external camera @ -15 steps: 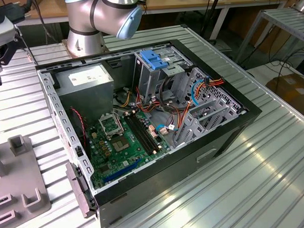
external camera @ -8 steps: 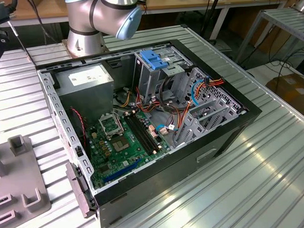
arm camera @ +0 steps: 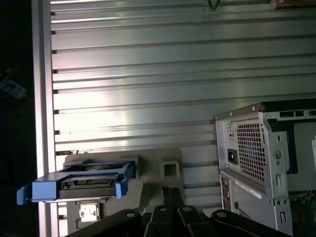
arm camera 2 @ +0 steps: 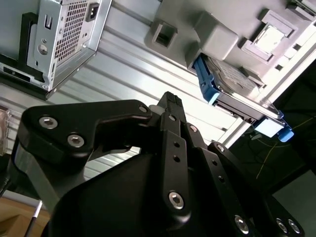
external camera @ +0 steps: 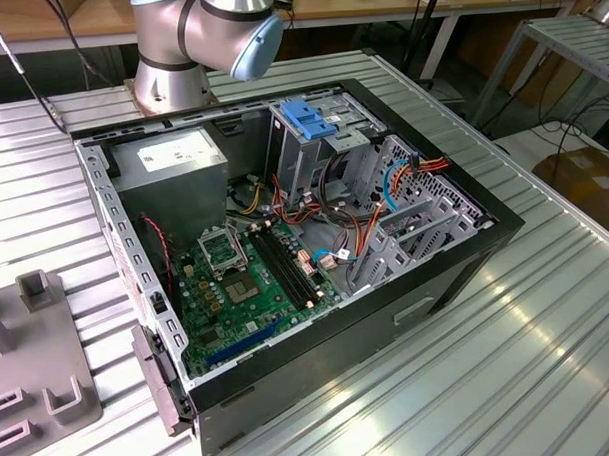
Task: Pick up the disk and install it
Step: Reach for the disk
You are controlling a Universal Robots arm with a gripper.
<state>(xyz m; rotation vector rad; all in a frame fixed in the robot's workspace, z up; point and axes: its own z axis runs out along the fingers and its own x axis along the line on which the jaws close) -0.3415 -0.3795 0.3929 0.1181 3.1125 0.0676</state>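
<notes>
- Second wrist view: the black gripper (arm camera 2: 170, 98) has its fingers pressed together on nothing, over the ribbed aluminium table (arm camera 2: 123, 69).
- The flat silver-grey metal disk (arm camera 2: 236, 79), edged by a blue plastic frame, lies in a grey plastic holder (arm camera 2: 217, 34) on the table, apart from the gripper.
- The first wrist view shows the holder well apart from the computer case's perforated grey rear (arm camera: 256, 153).
- In the exterior view, the open black computer case (external camera: 456, 273) lies on its side, its green motherboard (external camera: 246, 280) exposed.

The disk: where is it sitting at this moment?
In both wrist views the disk rests on the grey holder on the ribbed metal table, apart from the computer case.
</notes>
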